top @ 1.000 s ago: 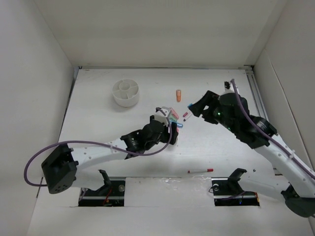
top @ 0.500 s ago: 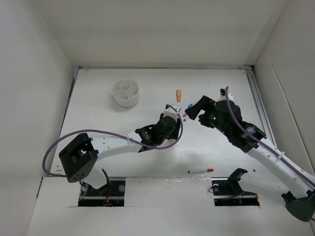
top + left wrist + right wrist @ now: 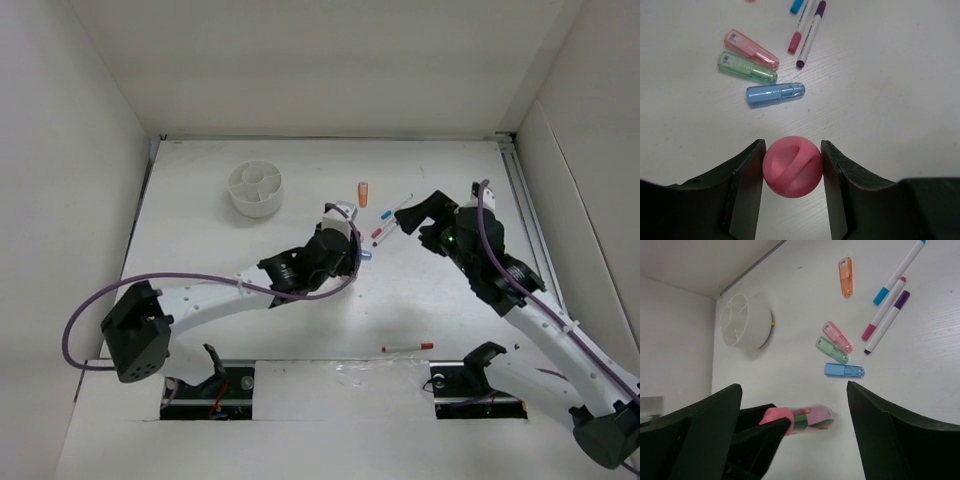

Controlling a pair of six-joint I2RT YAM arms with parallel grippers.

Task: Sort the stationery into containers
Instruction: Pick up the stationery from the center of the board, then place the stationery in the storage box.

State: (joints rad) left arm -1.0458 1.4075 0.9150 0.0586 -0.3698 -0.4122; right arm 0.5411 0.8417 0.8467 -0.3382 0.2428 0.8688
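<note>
My left gripper [image 3: 792, 167] is shut on the round pink cap of a clear tube [image 3: 805, 419] with a green band, held low over the table. Just beyond it lie pink [image 3: 751, 49], green [image 3: 746, 67] and blue [image 3: 775, 93] capsule-shaped items, then thin white pens [image 3: 810, 32]. In the top view the left gripper [image 3: 350, 250] is mid-table. My right gripper [image 3: 405, 215] stands open and empty to the right of the pens [image 3: 380, 232]. The divided white container [image 3: 256, 188] sits far left. A short orange cylinder [image 3: 363, 193] lies behind the pens.
A red-capped pen [image 3: 407, 347] lies alone near the front edge between the arm bases. White walls close in the table on the left, back and right. In the right wrist view the container [image 3: 744, 321] stands at upper left.
The left gripper has closed on the pink-capped tube. The right gripper has opened wide and drawn back to the right, uncovering the pens.
</note>
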